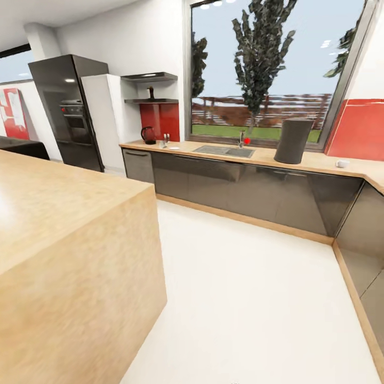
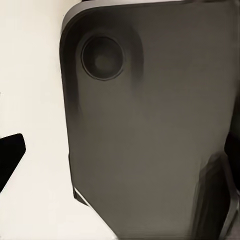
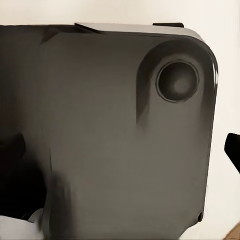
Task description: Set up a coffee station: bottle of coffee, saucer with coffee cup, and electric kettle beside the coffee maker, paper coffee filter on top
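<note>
Coffee maker [image 1: 293, 141] stands on far countertop [image 1: 266, 156].

Kitchen interior. White floor [image 1: 240, 298] and white walls [image 1: 133, 48]; a large window [image 1: 261, 69] looks onto trees, a fence and grass. Grey cabinet fronts [image 1: 240, 186] run beneath it, red panels [image 1: 357, 130] to either side. A dark oven cabinet stands at far left; a light wooden block [image 1: 69, 256] occupies the foreground.
</note>
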Robot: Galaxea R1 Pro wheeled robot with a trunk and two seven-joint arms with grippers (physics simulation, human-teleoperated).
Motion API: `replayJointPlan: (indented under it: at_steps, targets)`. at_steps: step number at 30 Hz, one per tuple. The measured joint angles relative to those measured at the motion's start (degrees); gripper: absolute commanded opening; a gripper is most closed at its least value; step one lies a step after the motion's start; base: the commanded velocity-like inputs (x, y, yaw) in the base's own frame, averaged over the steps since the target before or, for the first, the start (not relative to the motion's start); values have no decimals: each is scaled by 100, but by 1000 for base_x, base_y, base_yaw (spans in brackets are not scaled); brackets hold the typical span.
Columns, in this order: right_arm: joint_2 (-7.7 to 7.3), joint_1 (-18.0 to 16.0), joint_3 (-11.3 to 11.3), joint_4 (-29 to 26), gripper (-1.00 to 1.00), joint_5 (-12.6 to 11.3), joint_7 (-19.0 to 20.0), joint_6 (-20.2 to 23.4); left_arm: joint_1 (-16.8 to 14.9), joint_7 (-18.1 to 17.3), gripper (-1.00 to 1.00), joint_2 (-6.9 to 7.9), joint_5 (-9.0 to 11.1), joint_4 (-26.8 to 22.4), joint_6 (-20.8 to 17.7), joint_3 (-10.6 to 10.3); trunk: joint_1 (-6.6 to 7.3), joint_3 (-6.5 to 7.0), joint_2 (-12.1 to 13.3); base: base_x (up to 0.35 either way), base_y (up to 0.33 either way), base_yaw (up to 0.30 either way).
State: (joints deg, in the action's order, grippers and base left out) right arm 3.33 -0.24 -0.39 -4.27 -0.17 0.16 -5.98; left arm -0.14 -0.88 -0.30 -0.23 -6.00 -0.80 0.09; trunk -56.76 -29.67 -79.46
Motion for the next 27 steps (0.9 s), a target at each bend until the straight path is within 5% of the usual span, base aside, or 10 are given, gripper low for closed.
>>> replayJointPlan:
  at_steps: [11,27]
  targets:
    - [-8,0,-2,-47,100,-262,-8,2,0,40,100,-15,-9,0,-9,0,242,156,441,0,0,-253]
    - [-9,1,-5,-55,100,-293,-8,2,-4,56,100,-12,-32,-9,0,-2,593,406,1083,0,0,-269]
